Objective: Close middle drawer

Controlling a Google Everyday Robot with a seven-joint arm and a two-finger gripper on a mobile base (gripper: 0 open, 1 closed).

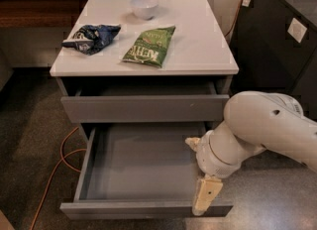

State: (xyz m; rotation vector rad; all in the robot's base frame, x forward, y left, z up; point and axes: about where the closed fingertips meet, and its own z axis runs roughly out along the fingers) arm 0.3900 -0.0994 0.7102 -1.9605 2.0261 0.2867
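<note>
middle drawer (143,162) standing pulled far out of the white-topped table (198,50), pincer (199,177) hanging over its right front corner, cream fingers (207,198) sitting well apart, gripping nothing, top drawer (143,107) sitting slightly ajar

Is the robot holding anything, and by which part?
Nothing visibly held. The end effector hangs at the right front corner of the open middle drawer.

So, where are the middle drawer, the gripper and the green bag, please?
middle drawer (141,162): camera view, on its bare inner floor.
gripper (200,177): camera view, on its middle, at the drawer's right front corner.
green bag (149,47): camera view, on the bag's centre.
</note>
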